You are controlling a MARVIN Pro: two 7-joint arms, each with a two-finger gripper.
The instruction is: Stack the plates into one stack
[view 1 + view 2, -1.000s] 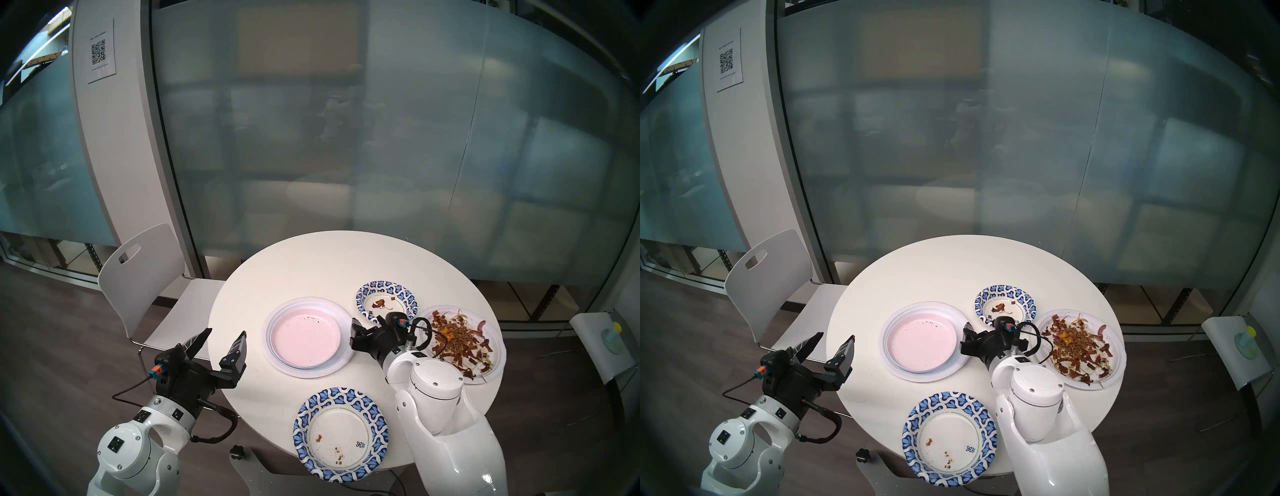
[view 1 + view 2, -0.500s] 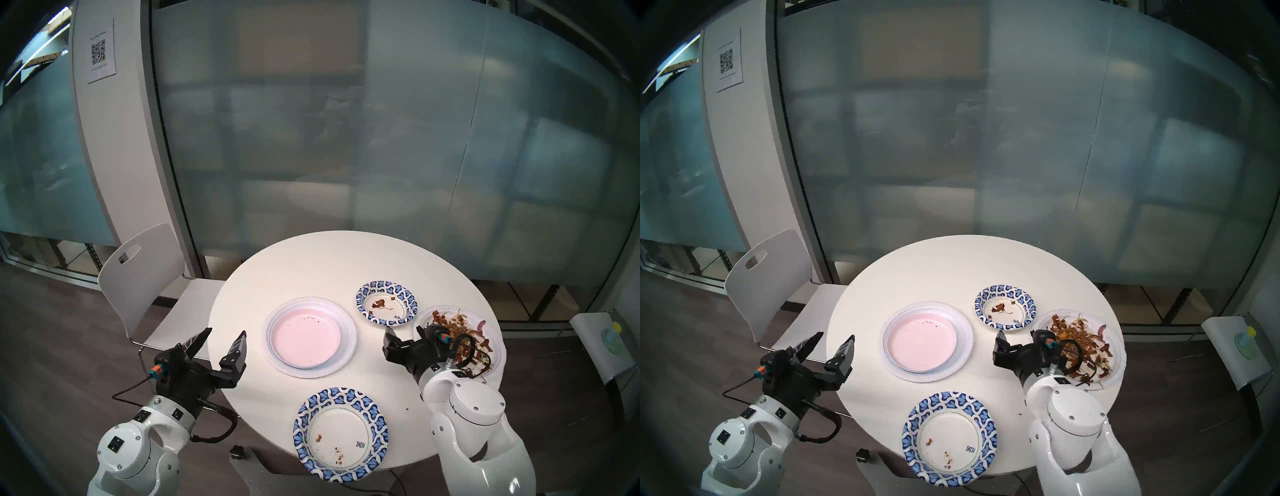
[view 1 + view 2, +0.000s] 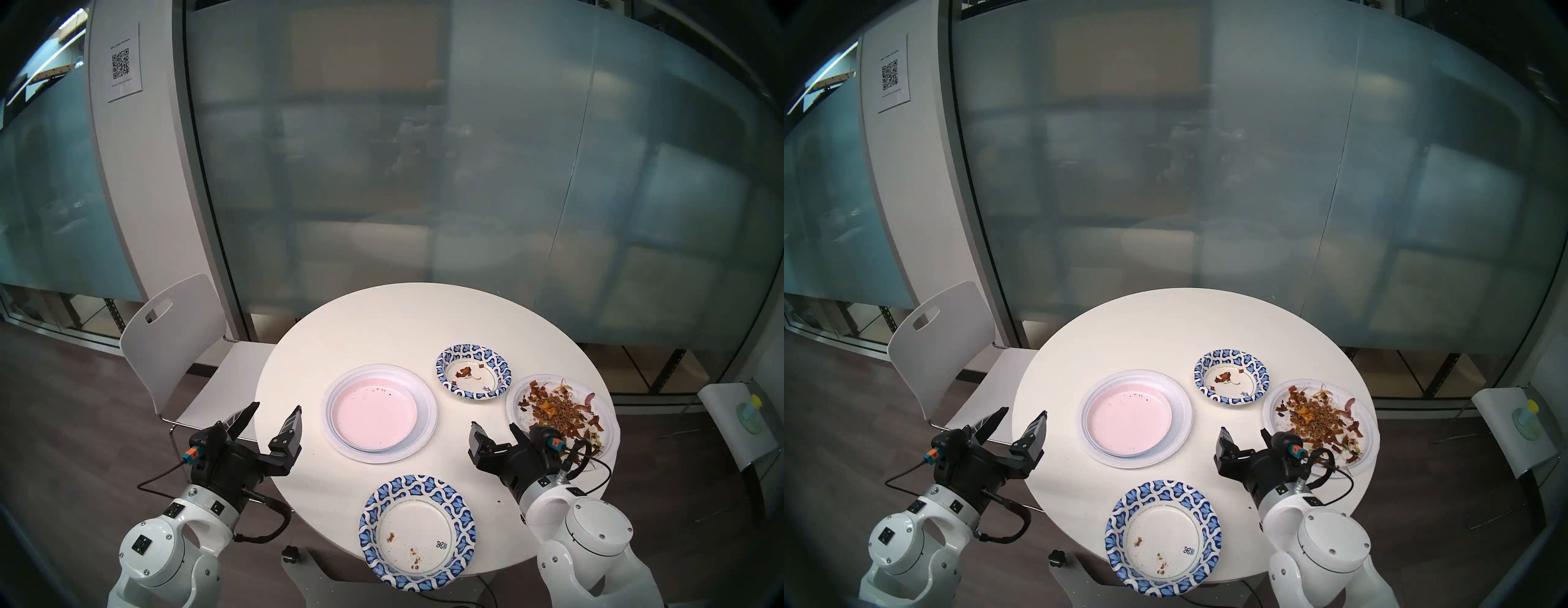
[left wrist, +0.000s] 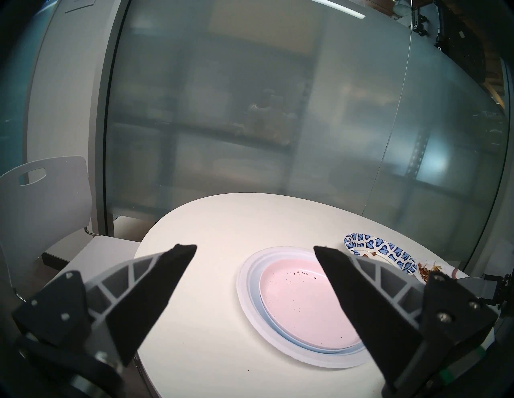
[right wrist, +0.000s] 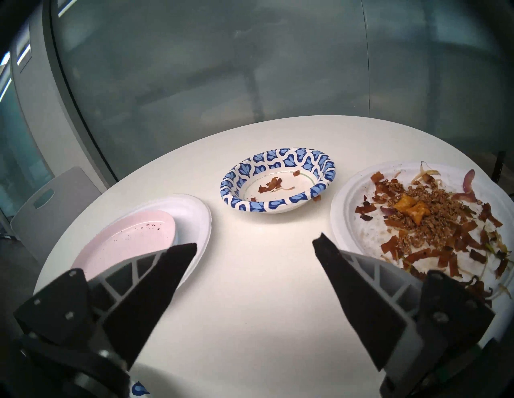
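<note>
Plates lie spread over the round white bench (image 3: 382, 322), only some of them stacked. Furthest left, the left gripper (image 3: 276, 414) hangs over the bench's left edge, its jaws wide apart and holding nothing; a white chair (image 3: 178, 335) stands behind it.

Next comes the stack (image 3: 381, 412), left of the bench's middle: a pale pink plate (image 3: 373, 409) speckled with dark crumbs sits on a pale blue plate (image 4: 257, 298), of which only a thin rim shows, and both rest on a large white plate (image 3: 426, 418).

At the near edge, closest to the robot, a patterned plate (image 3: 418, 531) with a blue-and-white rim lies alone, a few brown crumbs on it and its near rim over the bench's edge.

Further right and toward the back, a smaller blue-and-white bowl (image 3: 474, 371) holds a few brown scraps. Its rim is just beside the second large white plate (image 3: 606, 424), at the bench's right side, covered with brown food scraps (image 3: 560, 414).

The right gripper (image 3: 496, 429) hovers above bare bench between the stack and that dirty plate, jaws spread wide and empty, its right finger (image 5: 342, 266) over the dirty plate's near-left rim.
</note>
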